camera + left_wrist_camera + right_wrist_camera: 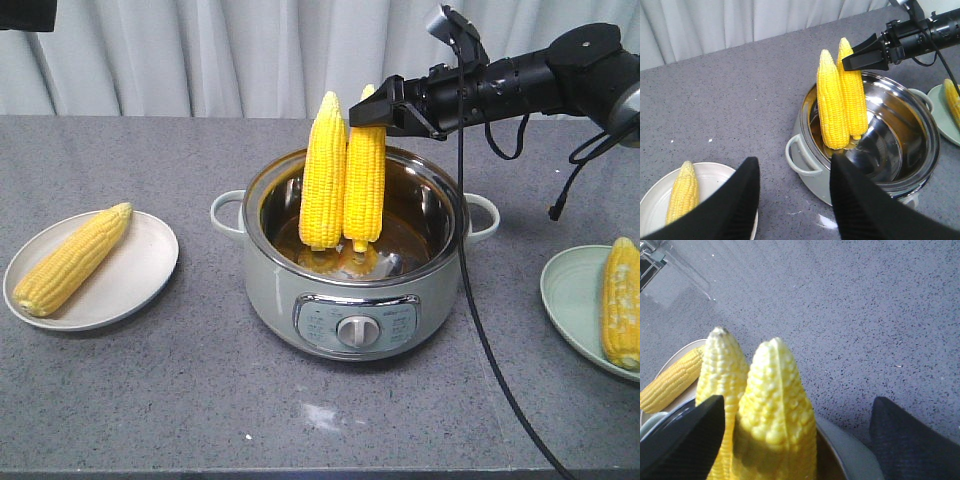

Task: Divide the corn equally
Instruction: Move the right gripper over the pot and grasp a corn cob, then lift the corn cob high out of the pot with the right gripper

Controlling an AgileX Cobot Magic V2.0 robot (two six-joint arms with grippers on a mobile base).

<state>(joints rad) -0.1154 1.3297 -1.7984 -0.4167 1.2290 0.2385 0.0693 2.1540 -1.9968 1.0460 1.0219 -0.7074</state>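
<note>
**Front view**
- Back cob (365,185): upright in the pot (300,290), base down on the bottom, tip level with the right claw (368,108).
- Right claw: set at the back cob's tip, one finger crossing in front of it; cannot tell from here whether clamped or loose.
- Front cob (324,175): upright, side by side against the back cob, just left of the claw.
- Right arm: reaches in from the right, near level, above the pot's rim; black cable (470,300) hangs from it past the pot.
- Other corn: left-plate cob (72,258) lying on the left plate (140,270), right-plate cob (621,300) lying on the right plate (570,290), both well apart from the pot.

**Left wrist view**
- Left claw (795,162): released, fingers (740,200) spread with no corn between them; hangs over the table (740,100) between the left plate (655,210) and the pot (920,165).
- Left-plate cob (684,195): below and to the side of the claw, apart from it.
- Back cob (854,95): tip right at the right claw (860,54).
- Front cob (832,107): touching the back cob, nearer the left claw.

**Right wrist view**
- Right claw (799,402): released, fingers (685,440) wide apart.
- Back cob (775,410): tip between the fingers, close by one and well clear of the other; cannot tell whether touching.
- Front cob (722,370): just beyond, partly behind the nearer finger.
- Left-plate cob (670,385): far side, on its plate.
</note>
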